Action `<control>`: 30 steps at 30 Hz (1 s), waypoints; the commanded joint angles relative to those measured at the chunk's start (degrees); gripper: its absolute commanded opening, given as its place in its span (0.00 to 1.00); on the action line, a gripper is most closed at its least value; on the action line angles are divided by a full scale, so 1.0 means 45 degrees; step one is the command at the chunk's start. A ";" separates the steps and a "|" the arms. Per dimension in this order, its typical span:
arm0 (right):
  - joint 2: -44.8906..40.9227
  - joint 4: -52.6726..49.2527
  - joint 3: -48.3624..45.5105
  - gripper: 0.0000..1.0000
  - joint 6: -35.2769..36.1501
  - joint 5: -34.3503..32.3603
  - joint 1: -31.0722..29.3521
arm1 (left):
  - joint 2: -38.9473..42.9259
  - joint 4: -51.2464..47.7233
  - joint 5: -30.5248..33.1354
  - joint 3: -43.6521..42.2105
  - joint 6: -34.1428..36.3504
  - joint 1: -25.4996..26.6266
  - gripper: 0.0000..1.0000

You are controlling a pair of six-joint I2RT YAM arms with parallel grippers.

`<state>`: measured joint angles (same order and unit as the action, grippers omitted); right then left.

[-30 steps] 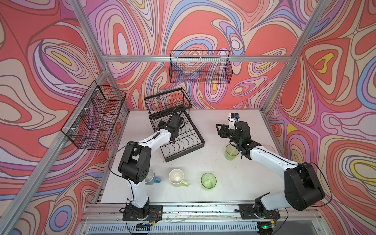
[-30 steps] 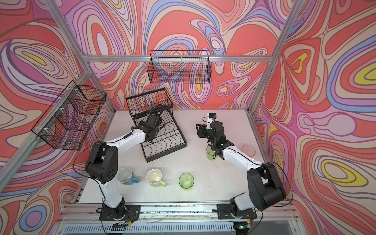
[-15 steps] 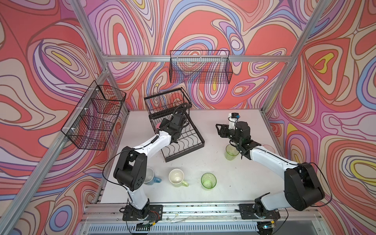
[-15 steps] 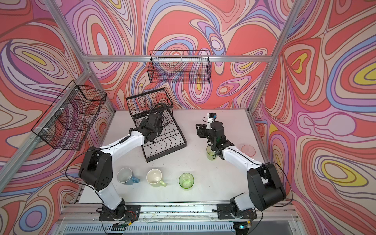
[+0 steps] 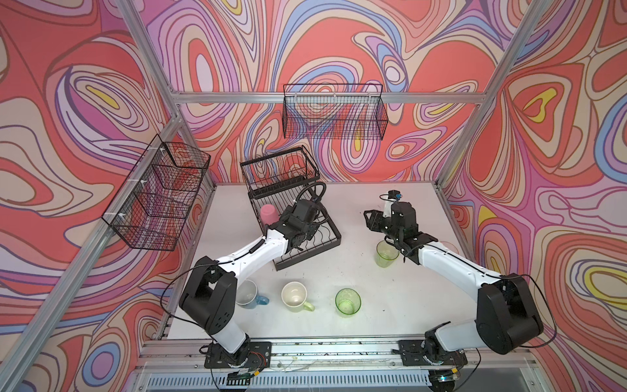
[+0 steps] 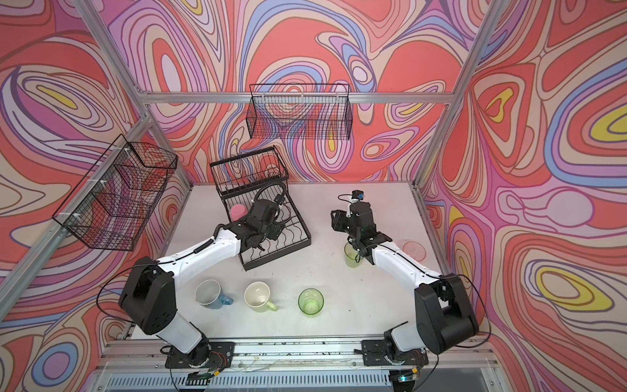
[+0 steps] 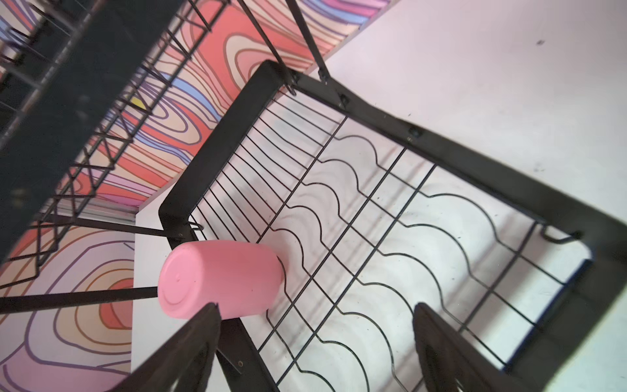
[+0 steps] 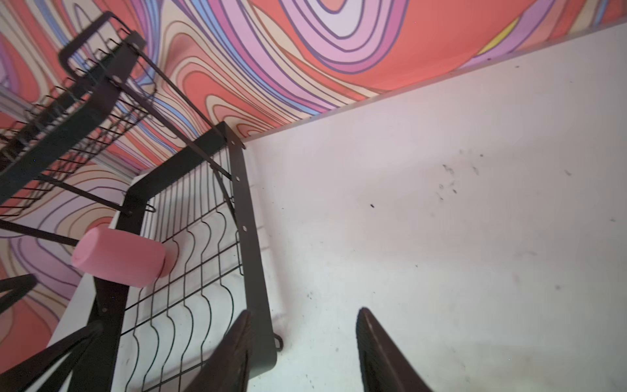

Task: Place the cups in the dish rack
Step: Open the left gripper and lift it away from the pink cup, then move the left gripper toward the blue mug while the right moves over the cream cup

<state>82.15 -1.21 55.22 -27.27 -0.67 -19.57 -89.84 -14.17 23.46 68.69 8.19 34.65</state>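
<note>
Swirl-patterned walls (image 5: 339,44) are set round a white table (image 5: 356,271), on which the rack (image 5: 312,253) is stood at the back left. The pink tumbler (image 5: 269,213) is seen in both top views on the rack's lower tray, at its left rim. It is stood mouth down with its base up, which is shown plainly only by the two wrist views.

The left gripper (image 7: 315,305) is held over the front of the tray. In the left wrist view its jaws are seen wide apart, with only tray wires between them. One finger (image 7: 190,339) is overlapped with the pink tumbler there, and contact cannot be judged. From the top views this gap cannot be judged at all.

The right gripper (image 8: 305,311) is held right of the rack over bare table. Its jaws are shown apart in the right wrist view, with nothing between them.

The other cups are shown by the top views alone. A green tumbler (image 5: 385,254) is stood right of the rack, partly covered by the right arm. In front of the rack, a blue mug (image 5: 249,294), a yellow mug (image 5: 294,297) and a second green tumbler (image 5: 347,302) are lined up, mouths up. A clear pink tumbler (image 6: 414,250) is made out in a top view, well right of the rack, beyond the right arm.
</note>
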 commanded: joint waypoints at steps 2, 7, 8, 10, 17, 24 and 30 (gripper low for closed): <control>-0.0111 -0.3246 0.1531 0.49 -0.0397 -0.1194 -0.0064 | 0.1002 -0.1119 -0.0702 -0.0288 -0.0836 0.0471 0.90; -0.0444 -0.5111 0.2162 0.49 -0.0156 -0.1496 -0.0672 | 0.2229 -0.2417 -0.1562 -0.0643 -0.2371 0.0966 0.91; -0.0569 -0.5237 0.2115 0.49 -0.0101 -0.1578 -0.0877 | 0.2494 -0.2625 -0.1777 -0.0725 -0.2815 0.1017 0.91; -0.0807 -0.5458 0.1993 0.49 0.0000 -0.1673 -0.1415 | 0.3014 -0.3135 -0.1978 -0.0856 -0.3789 0.1249 0.90; -0.0806 -0.5761 0.1814 0.48 0.0677 -0.1441 -0.3163 | 0.4439 -0.5168 -0.1515 -0.1421 -0.6241 0.2039 0.90; -0.1318 -0.6118 0.1264 0.46 0.0974 -0.0437 -0.3949 | 0.5951 -0.7186 -0.1218 -0.2050 -0.8003 0.2216 0.89; -0.1081 -0.6312 0.1602 0.46 0.1813 0.0109 -0.5097 | 0.6856 -0.8630 -0.0752 -0.2196 -0.8804 0.2215 0.89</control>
<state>77.47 -28.51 61.54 -21.93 -2.37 -40.58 -60.38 -46.33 17.61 58.78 -27.55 44.31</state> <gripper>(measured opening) 0.456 0.890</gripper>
